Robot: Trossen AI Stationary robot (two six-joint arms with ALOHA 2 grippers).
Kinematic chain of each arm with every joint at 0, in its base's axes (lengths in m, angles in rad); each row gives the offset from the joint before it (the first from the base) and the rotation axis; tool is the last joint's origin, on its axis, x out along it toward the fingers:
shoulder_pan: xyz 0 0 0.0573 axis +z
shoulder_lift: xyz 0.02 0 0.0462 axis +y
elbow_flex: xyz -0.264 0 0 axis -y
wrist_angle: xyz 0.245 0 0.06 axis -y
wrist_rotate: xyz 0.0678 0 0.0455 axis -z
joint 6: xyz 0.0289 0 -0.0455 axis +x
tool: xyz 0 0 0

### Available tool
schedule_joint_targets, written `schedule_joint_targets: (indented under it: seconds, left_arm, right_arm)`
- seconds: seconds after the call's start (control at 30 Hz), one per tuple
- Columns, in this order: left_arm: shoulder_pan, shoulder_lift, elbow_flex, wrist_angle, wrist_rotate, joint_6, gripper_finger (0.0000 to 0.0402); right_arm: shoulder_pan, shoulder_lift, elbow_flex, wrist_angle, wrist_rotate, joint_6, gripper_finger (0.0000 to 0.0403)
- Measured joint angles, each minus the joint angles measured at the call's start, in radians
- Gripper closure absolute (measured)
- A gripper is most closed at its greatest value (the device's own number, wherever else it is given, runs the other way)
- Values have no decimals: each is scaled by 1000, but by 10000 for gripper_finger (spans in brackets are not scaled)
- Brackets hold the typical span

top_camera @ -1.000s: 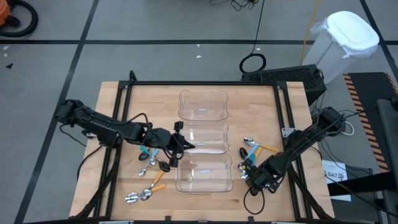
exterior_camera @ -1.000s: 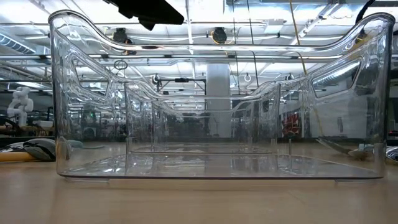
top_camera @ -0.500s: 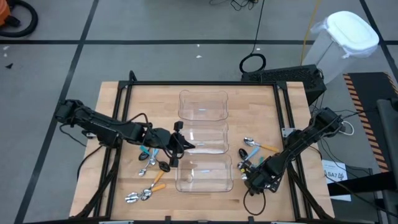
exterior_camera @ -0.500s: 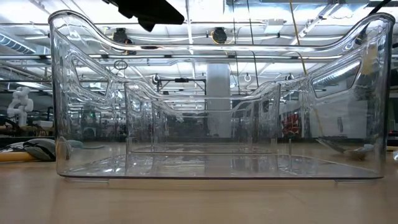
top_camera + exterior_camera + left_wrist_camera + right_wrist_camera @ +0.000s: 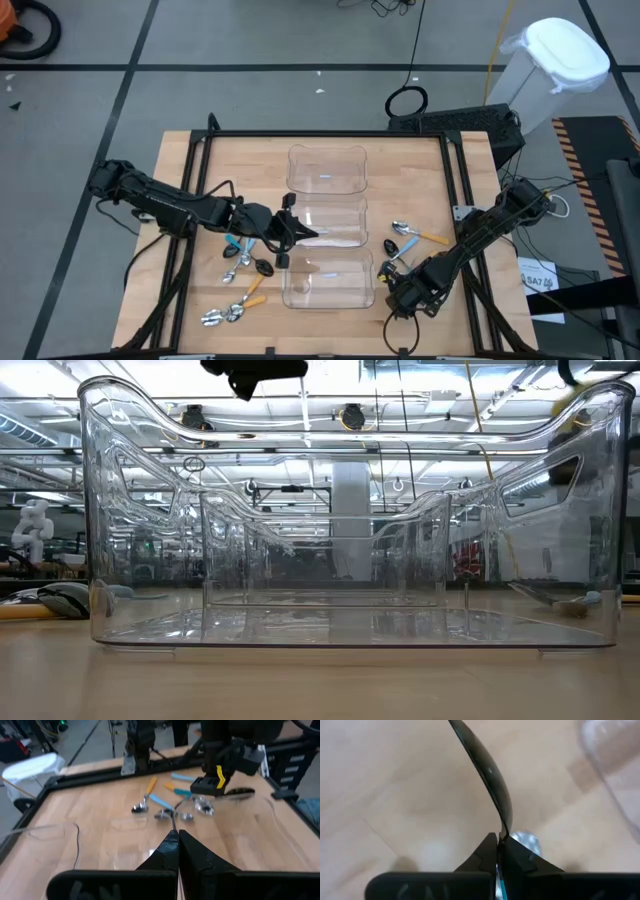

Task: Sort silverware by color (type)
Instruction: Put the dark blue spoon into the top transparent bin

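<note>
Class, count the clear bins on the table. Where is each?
3, in a column down the table's middle: far bin, middle bin, near bin. None looks hidden.

Grey floor [image 5: 250, 40] crossed by dark lines, a white lidded bin [image 5: 555, 62] standing beside the wooden table [image 5: 410, 170].

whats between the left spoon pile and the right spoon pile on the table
The high view shows the nearest clear bin between the left spoons and the right spoons.
</note>
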Motion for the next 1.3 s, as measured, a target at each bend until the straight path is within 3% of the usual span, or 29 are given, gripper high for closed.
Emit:
schedule_joint_targets:
  seconds: [0.23,0.63,0.87,1.1,1.3]
  left_arm:
    - [-1,0,0,62,0,-5,401]
    - [-29,0,0,59,0,-1,401]
    - [-29,0,0,62,0,4,401]
    - [-20,0,0,90,-2,-29,401]
    - [-36,0,0,88,-2,-18,394]
  right_arm:
    - [1,-1,141,-91,83,105,400]
    - [10,-2,331,-213,366,638,400]
    - [24,-7,338,-242,376,657,400]
    - [39,-10,348,-237,608,724,399]
    - [39,-14,353,-248,702,693,399]
